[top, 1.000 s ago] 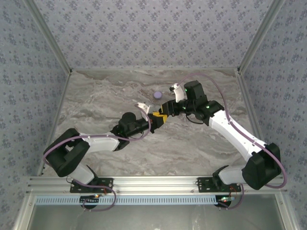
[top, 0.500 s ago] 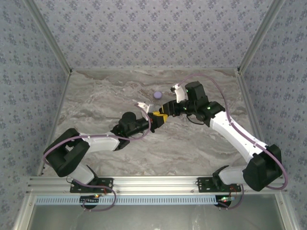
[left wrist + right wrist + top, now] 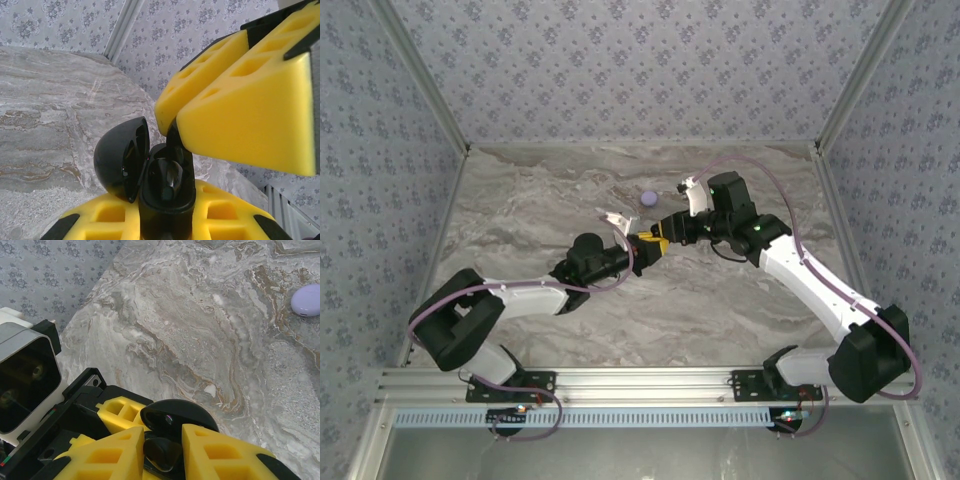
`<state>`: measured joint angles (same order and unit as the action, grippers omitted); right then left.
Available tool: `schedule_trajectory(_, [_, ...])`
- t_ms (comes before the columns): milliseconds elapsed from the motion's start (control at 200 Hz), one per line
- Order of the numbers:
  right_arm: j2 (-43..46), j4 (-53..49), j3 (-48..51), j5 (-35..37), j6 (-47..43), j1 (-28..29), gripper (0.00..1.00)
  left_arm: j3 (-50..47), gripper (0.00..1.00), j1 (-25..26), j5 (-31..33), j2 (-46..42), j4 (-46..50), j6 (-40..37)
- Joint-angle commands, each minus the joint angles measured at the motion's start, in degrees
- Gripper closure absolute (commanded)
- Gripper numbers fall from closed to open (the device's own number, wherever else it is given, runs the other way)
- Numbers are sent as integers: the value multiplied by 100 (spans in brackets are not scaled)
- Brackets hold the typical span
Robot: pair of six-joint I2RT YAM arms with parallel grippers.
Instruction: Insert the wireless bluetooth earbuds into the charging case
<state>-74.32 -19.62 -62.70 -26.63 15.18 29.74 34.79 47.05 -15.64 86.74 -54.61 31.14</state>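
Grippers meet over the middle of the table. The left gripper is clamped on the body of a black case. The case stands upright between the yellow fingers, with its lid swung open to the left in the left wrist view. The right gripper comes down on the case from above. Its two yellow fingertips are parted next to a thin black piece, apparently an earbud, whose lower end is inside the mouth of the case.

The left arm lies low, stretched from its near-left base toward the centre. The right arm reaches from the near-right base far and left, then bends at the wrist so its gripper points left at the other one.

There are two arms, one black case and one black earbud. One lavender piece lies alone on the marble farther back, well apart from both grippers.

The earbud is mostly covered by the right fingers, so its shape is hard to make out. A glossy shape sits deep in the case, but I cannot tell what it is. I also cannot tell whether the lavender piece is a bud or a case.
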Motion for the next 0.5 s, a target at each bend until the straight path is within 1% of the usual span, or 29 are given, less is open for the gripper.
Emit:
schedule_trajectory(0, [138,-95,65,-123,-68,-5,71,195,93,33,0,-248,-122,-86])
schedule_trajectory(140, [146,-159,57,-38,-85,2,67,194,93,25,-1,-277,-49,-125])
schedule_trajectory(370, [190,-323,13,162,-134,2,66,208,93,26,-27,-371,210,-270])
schedule_trajectory(495, [234,-384,-14,185,-154,12,64,208,93,30,-27,-432,337,-360])
